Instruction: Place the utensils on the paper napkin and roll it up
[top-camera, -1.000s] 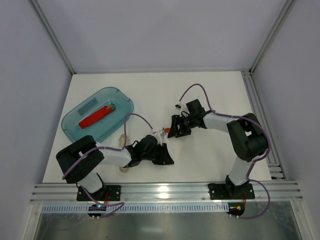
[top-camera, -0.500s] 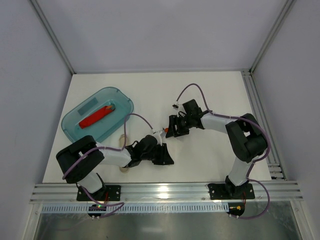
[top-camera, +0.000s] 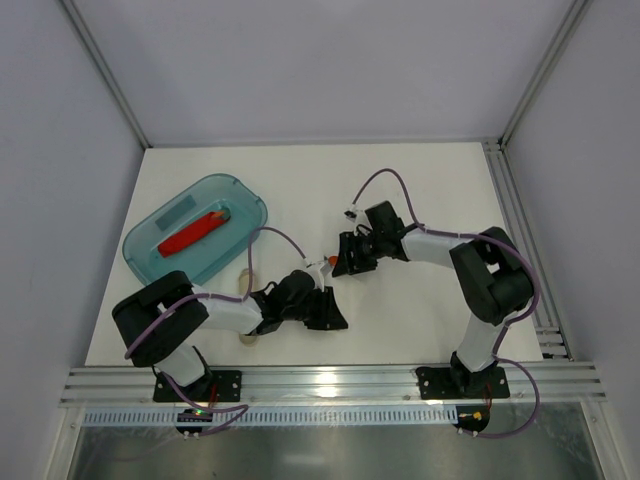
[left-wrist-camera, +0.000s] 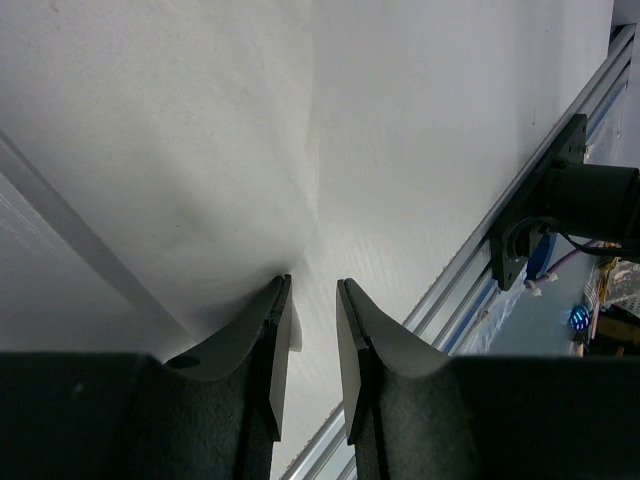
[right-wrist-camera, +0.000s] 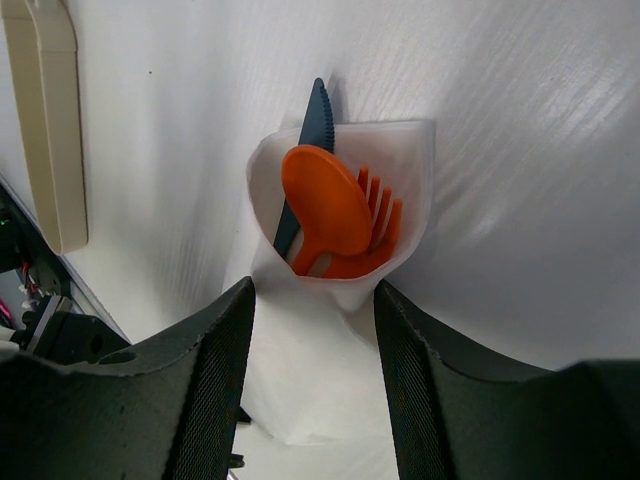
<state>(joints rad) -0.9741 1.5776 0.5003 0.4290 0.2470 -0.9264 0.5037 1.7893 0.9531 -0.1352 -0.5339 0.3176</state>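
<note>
item: paper napkin (right-wrist-camera: 405, 160), thin, white, slightly see-through, curled into a loose cone around the utensils at mid-table.
contents: orange spoon (right-wrist-camera: 325, 205), glossy plastic, oval bowl; orange fork (right-wrist-camera: 383, 225) behind it; dark blue knife (right-wrist-camera: 317, 115), serrated tip poking past the paper.
also: teal tray (top-camera: 250, 195), translucent, rounded corners, far left, holding a red piece (top-camera: 193, 233) i cannot identify.
surface: table (top-camera: 300, 180), matte white; pale walls (top-camera: 320, 70); aluminium rail (top-camera: 330, 383) along the near edge.
arms: both bent low, wrists meeting mid-table.
right pincer (right-wrist-camera: 312, 285): fingers either side of the roll, at its edges; i cannot tell whether they squeeze it.
left pincer (left-wrist-camera: 313, 285): fingers narrowly parted, tips at a creased napkin edge.
</note>
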